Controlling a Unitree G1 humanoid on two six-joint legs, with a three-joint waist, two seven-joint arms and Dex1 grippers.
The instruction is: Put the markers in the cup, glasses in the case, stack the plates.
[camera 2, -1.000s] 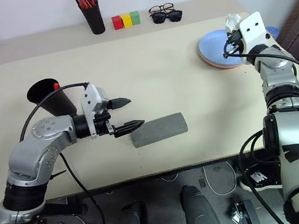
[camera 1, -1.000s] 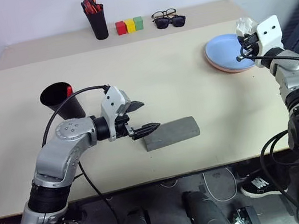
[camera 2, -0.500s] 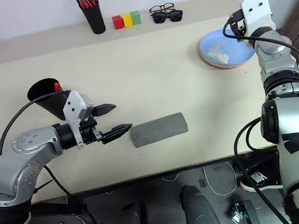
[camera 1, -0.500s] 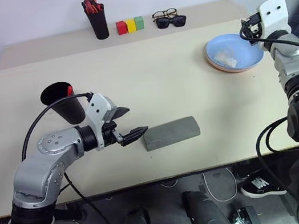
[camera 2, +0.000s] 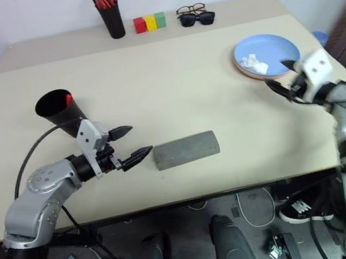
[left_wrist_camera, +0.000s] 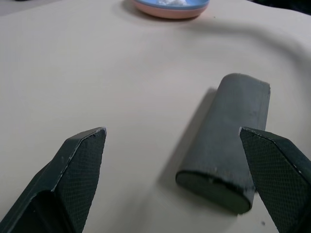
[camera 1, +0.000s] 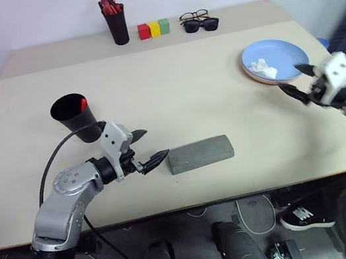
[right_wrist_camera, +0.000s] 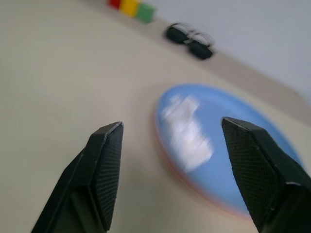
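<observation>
Two grippers hang over the near half of the beige table (camera 1: pixel 174 96), both with fingers spread and nothing between them. Nearest, the left gripper (camera 1: pixel 145 149) points at the short end of the grey case (camera 1: pixel 200 153), which lies shut and flat just beside its fingertips without touching; the left wrist view shows the rounded near end of that case (left_wrist_camera: pixel 228 160) up close, between the two spread fingers (left_wrist_camera: pixel 80 165). Behind the left arm stands the black cup (camera 1: pixel 75 117), tilted, with a red-orange marker tip (camera 1: pixel 82 104) showing at its rim. Across the table the right gripper (camera 1: pixel 298 80) hovers just short of the plates (camera 1: pixel 276 59), light blue on top of salmon pink; the right wrist view shows the pink rim under the blue and a white crumpled bit (right_wrist_camera: pixel 187 131) lying on the blue plate. Farthest back stand a pen holder (camera 1: pixel 117 25), three coloured blocks (camera 1: pixel 153 29), and two pairs of eyewear (camera 1: pixel 199 21).
</observation>
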